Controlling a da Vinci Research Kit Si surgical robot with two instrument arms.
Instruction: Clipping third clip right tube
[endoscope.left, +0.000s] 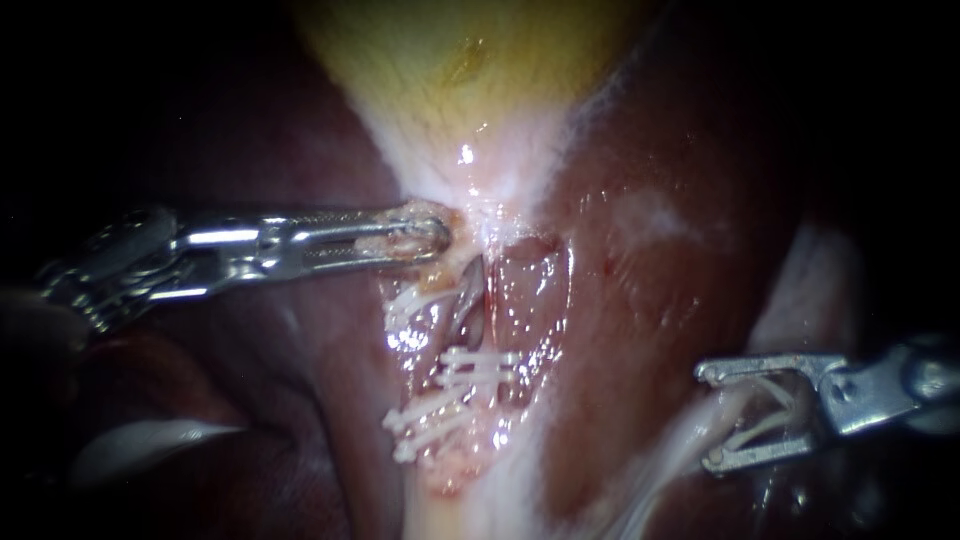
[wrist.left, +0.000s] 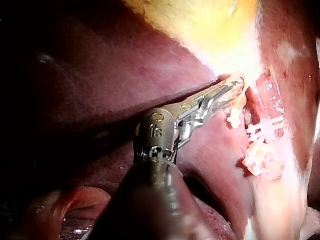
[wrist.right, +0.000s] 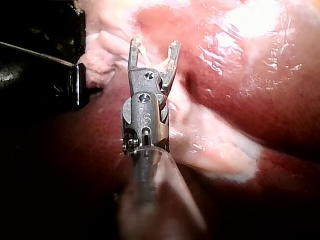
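Endoscope: two instruments. Left instrument (endoscope.left: 438, 236) jaws clamped on pale tissue (endoscope.left: 440, 212) under gallbladder (endoscope.left: 450, 60). Right instrument (endoscope.left: 705, 417) jaws spread wide, cradling one loaded clip (endoscope.left: 765, 415), well apart from right tube (endoscope.left: 470, 305); two clips (endoscope.left: 480, 366) cross tube.
Left wrist: left instrument (wrist.left: 239, 82) pinching same tissue.
Right wrist: right instrument (wrist.right: 154, 45) jaws wide, over liver (wrist.right: 260, 75).

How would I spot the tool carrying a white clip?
Start at the yellow gallbladder, then drop lower right across the liver. The right instrument enters there; unlike the left instrument, clamped on tissue, its jaws hold a white clip.
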